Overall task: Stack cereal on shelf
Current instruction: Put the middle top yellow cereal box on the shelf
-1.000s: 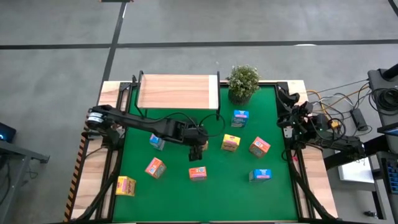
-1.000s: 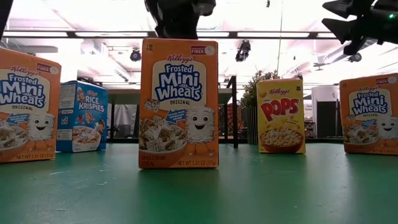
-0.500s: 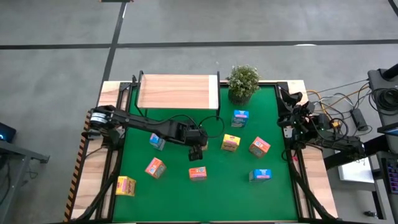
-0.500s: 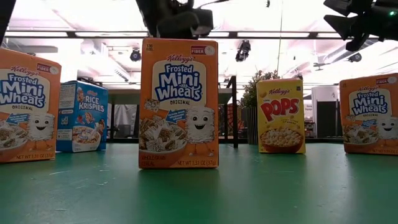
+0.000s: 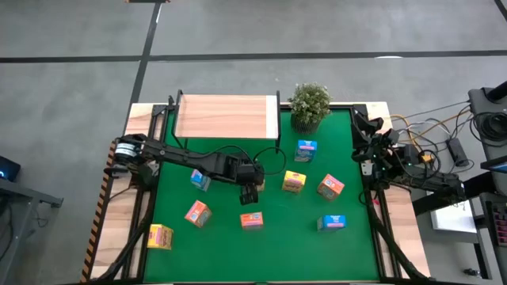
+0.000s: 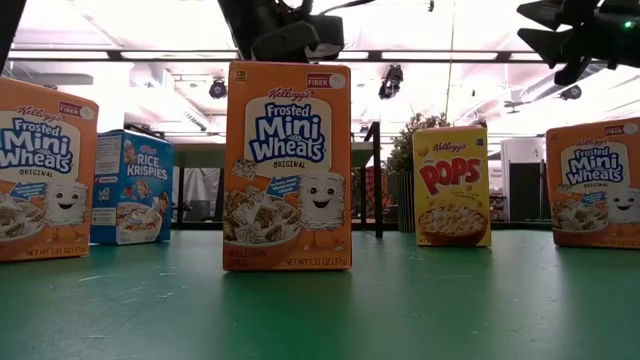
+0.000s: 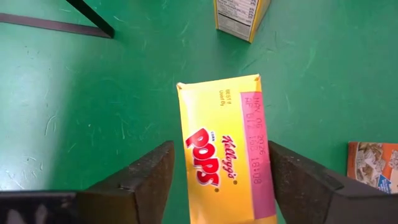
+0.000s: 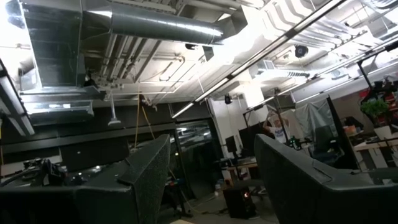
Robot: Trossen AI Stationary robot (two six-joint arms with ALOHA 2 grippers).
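- The left end effector [image 5: 251, 192] is hanging over the middle of the green surface [image 5: 269, 245], its fingers [image 7: 134, 183] spread on either side of a yellow Pops box [image 7: 226, 149] standing upright beneath it; the fingers are flanking the box closely, and I cannot tell if they are touching it.
- The right end effector [image 5: 358, 119] is waiting at the right edge of the frame in the high view, raised and pointing into the room, its fingers parted with nothing between them.
- The shelf [image 5: 226, 116] is standing at the upper left of the surface with its wooden top bare, beside a potted plant [image 5: 309, 104].
- The other cereal boxes are sitting scattered on the green: a blue box [image 5: 306, 148] near the plant, an orange box [image 5: 252, 221] just below the left end effector, and another yellow box [image 5: 160, 236] at the lower left.
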